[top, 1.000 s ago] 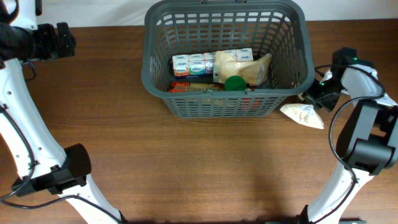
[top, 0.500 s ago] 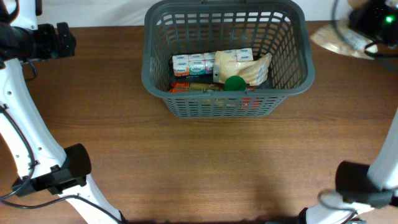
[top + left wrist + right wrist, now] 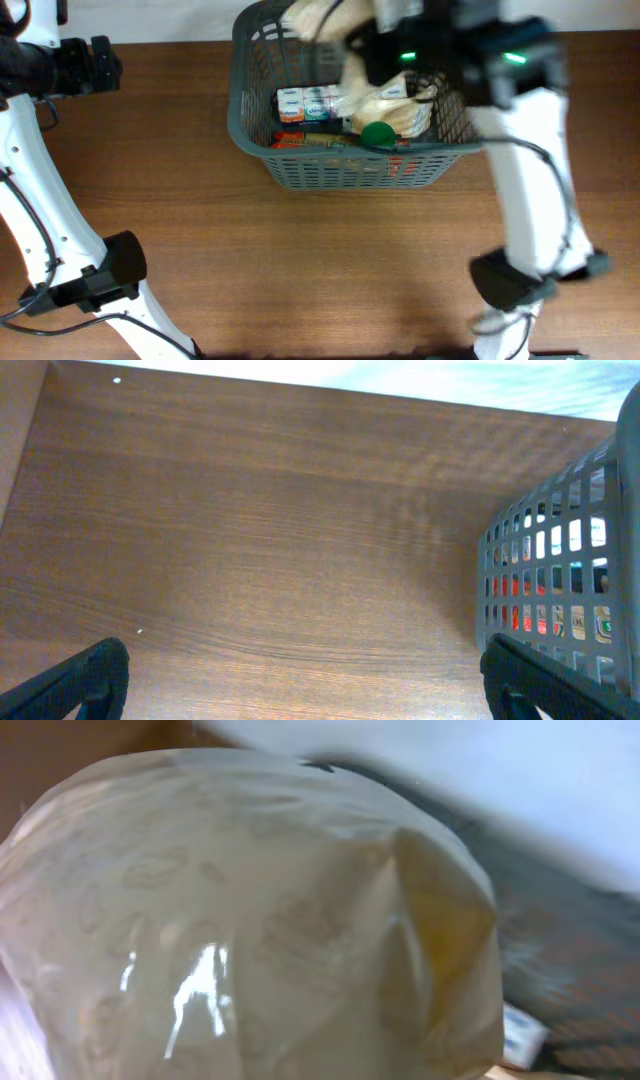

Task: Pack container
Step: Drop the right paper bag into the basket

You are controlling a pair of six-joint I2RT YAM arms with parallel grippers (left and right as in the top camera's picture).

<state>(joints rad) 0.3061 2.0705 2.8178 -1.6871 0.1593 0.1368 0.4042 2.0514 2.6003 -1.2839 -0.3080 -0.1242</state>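
- Overhead, the right hand (image 3: 352, 36) sits above the back middle of the large dark grey slotted plastic basket (image 3: 360, 172), which stands at the far middle of the brown wooden surface (image 3: 300, 260).
- A pale crinkly plastic bag (image 3: 312, 14) hangs at that hand, blurred, just above the rim. It fills the right wrist view and hides the fingers. As it is aloft, I judge the hand clenched on it.
- The basket floor lies straight beneath the bag, so the coming move looks like a plain lowering, not a sideways carry.
- A row of small white boxes (image 3: 315, 100), another pale packet (image 3: 405, 110) and a round green lid (image 3: 377, 133) already lie inside, toward the front.
- The left hand (image 3: 305, 660) waits well off to the basket's left, its 2 fingers spread wide with nothing between. The right arm is clearly the nearer.
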